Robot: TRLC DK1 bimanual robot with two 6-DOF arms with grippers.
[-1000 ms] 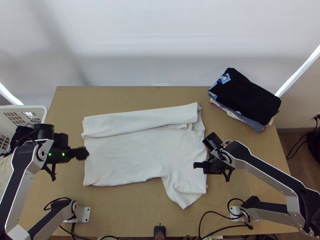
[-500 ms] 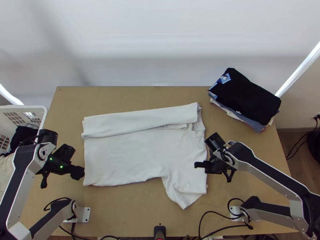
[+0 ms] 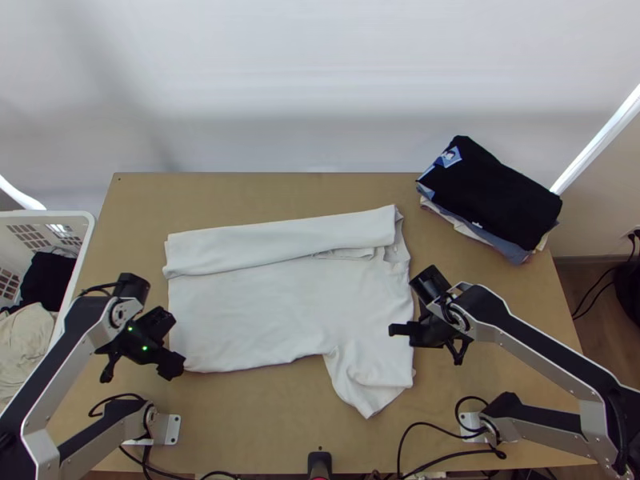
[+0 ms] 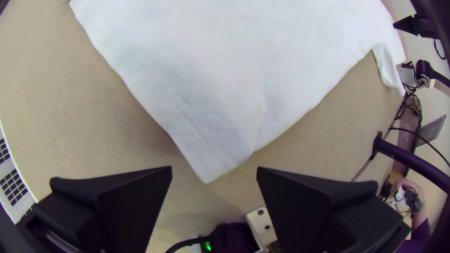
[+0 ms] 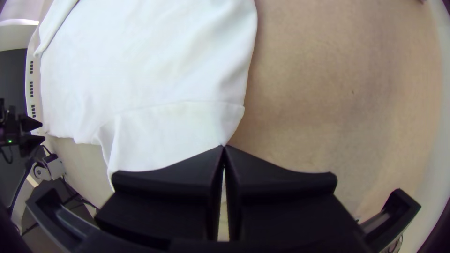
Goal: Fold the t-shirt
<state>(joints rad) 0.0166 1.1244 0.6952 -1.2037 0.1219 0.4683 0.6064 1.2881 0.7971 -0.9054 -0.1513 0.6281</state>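
Note:
A white t-shirt (image 3: 264,312) lies on the table, its far side folded over in a long strip and a sleeve spread toward the near edge. At its near left corner my left gripper (image 3: 170,344) stands open. In the left wrist view the left gripper (image 4: 214,168) has the corner of the t-shirt (image 4: 225,117) between its separated fingers, not clamped. My right gripper (image 3: 393,329) is over the shirt's right side by the sleeve. Seen from the right wrist, the right gripper (image 5: 223,147) has its fingertips together over the edge of the t-shirt (image 5: 154,136).
A stack of folded clothes (image 3: 496,196) with a black one on top sits at the table's far right. A white basket (image 3: 78,228) holding clothes stands off the left edge. Cables (image 3: 436,428) run along the near edge, and a person's hand (image 4: 412,187) shows there.
My left gripper first drew back to the left and nearer the front, then went right to the shirt's near left corner. The right gripper has hardly moved; the shirt lies as before.

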